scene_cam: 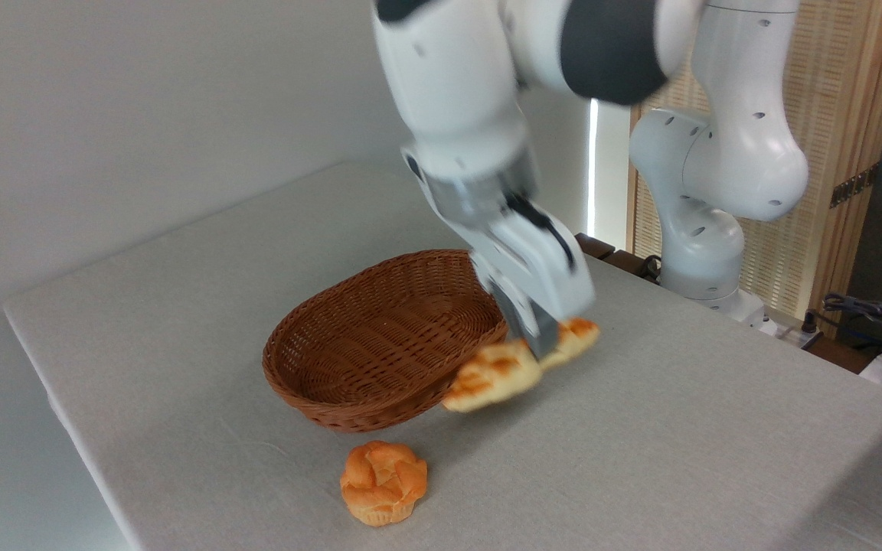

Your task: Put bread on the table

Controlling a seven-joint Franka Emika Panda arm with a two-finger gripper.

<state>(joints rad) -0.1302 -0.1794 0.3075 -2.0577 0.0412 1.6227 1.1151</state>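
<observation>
Basket, bun, background clutter

Brown oval wicker basket [368,337], nothing lying in it, sits left of centre; round orange bun [383,481] sits in front of it toward the near edge, close but apart, upright. Plain grey wall [142,115] behind on the left. Slatted wooden screen [839,99] at the right, bright slit of light along its left edge. Dark cables and gear [881,317] at the far right edge, too small to tell what.
</observation>
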